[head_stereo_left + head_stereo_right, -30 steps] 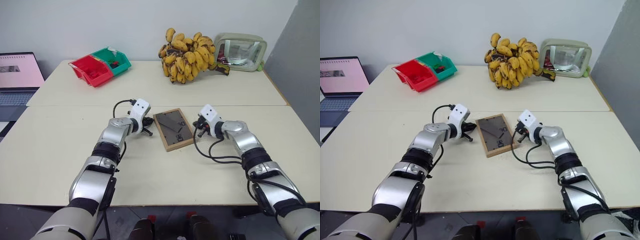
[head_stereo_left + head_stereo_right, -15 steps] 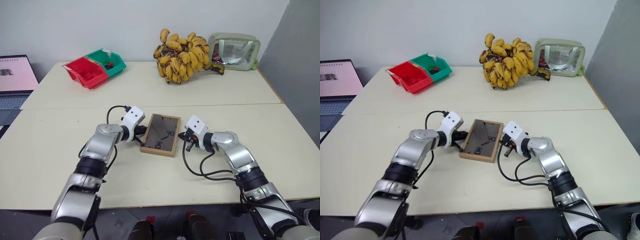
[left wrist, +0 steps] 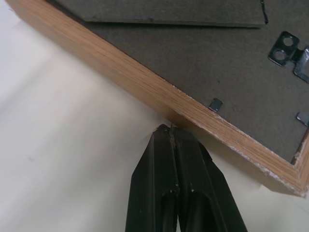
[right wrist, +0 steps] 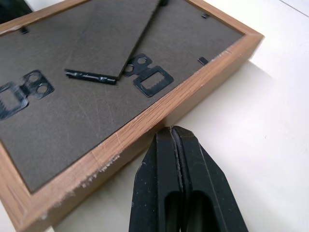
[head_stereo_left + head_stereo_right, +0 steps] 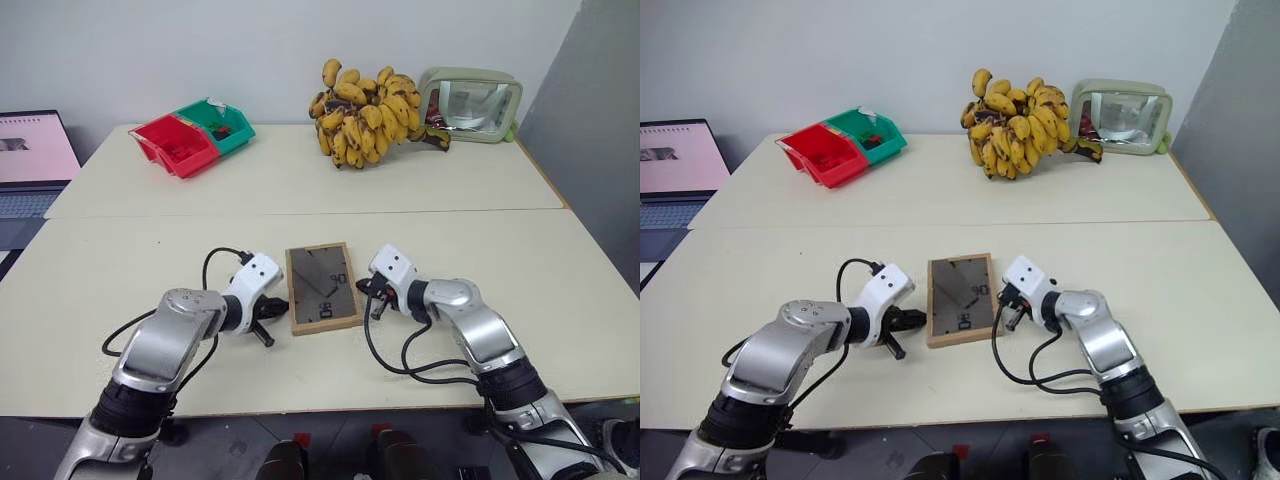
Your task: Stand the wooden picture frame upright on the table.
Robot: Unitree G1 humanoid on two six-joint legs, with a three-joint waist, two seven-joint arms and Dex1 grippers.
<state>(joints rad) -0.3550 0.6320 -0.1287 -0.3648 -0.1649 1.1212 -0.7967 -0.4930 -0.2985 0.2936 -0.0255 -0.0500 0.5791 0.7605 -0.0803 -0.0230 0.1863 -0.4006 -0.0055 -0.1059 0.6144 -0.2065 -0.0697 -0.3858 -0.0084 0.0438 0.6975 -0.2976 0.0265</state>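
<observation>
Presently you have the wooden picture frame (image 5: 323,288) lying flat, back up, on the near half of the bench (image 5: 560,280), just short of the seam, its long axis running away from the robot. Left of the frame, the left gripper (image 3: 170,129) is clenched on nothing, its tip touching the long wooden edge near a corner. Right of the frame, the right gripper (image 4: 170,131) is likewise clenched and empty, tip against the opposite long edge. Both sit about equally near. The rim is light, grained wood, chipped at the corners; the back panel is dark matt board with metal hanger clips and a flat stand leg. Raising it, I judge, turns on that two-sided pinch.
</observation>
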